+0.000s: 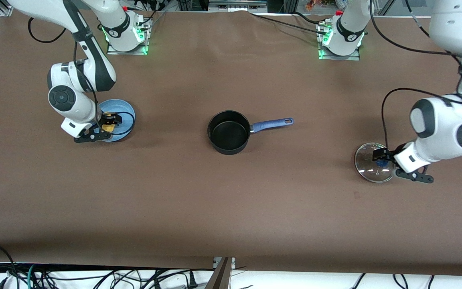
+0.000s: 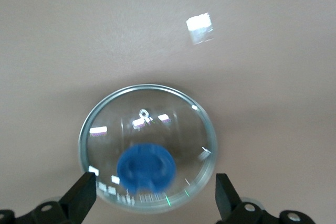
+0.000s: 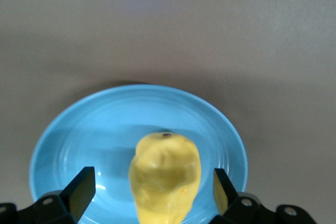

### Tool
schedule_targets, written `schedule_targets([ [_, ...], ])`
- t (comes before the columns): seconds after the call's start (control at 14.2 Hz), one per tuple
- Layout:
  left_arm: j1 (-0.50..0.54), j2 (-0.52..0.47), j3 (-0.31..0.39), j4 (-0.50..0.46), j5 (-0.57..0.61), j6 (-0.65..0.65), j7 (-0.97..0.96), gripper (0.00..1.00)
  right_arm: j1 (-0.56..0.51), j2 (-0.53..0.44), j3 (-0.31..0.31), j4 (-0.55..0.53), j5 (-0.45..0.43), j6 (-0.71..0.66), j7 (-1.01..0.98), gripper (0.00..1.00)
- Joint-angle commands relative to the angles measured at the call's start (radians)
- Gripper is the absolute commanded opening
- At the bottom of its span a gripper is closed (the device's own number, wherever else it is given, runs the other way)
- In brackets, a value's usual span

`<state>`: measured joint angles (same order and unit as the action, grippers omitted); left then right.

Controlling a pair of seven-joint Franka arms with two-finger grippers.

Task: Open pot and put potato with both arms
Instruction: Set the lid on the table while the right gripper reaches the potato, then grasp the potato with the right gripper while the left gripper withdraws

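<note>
The black pot (image 1: 228,134) stands uncovered mid-table, and its blue handle (image 1: 273,124) points toward the left arm's end. The yellow potato (image 1: 108,128) lies on a light-blue plate (image 1: 129,114) at the right arm's end. My right gripper (image 1: 110,120) is open low over the plate. In the right wrist view its fingers (image 3: 81,190) straddle the potato (image 3: 165,174) with gaps on both sides. My left gripper (image 1: 380,156) is open over the glass lid (image 1: 365,168), which lies flat on the table. In the left wrist view its fingers (image 2: 81,195) stand wide of the lid's blue knob (image 2: 145,166).
The table is covered with a brown cloth (image 1: 231,208). The arms' bases (image 1: 126,34) stand along the edge farthest from the front camera. Cables (image 1: 94,277) hang below the nearest edge. The plate also shows in the right wrist view (image 3: 94,129), and the lid in the left wrist view (image 2: 157,108).
</note>
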<state>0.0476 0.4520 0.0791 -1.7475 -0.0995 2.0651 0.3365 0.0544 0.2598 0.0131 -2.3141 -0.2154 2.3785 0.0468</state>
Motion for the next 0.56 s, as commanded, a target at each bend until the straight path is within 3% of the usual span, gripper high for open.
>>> schedule_targets([
  [0.0, -0.008, -0.039, -0.007, 0.211, 0.026, -0.291, -0.085, 1.00, -0.001, 0.025, -0.019, -0.014, -0.019, 0.022, -0.005, 0.86],
  [0.14, -0.009, -0.085, -0.013, 0.296, 0.047, -0.428, -0.141, 1.00, -0.001, 0.027, -0.019, -0.013, -0.021, 0.022, -0.005, 0.56],
  [0.28, -0.009, -0.142, -0.015, 0.328, 0.041, -0.531, -0.213, 1.00, -0.001, 0.027, -0.019, -0.013, -0.021, 0.021, -0.005, 0.37],
  [0.49, -0.006, -0.205, -0.071, 0.345, 0.064, -0.602, -0.310, 1.00, -0.001, -0.014, -0.010, 0.001, -0.019, -0.031, 0.001, 0.31],
])
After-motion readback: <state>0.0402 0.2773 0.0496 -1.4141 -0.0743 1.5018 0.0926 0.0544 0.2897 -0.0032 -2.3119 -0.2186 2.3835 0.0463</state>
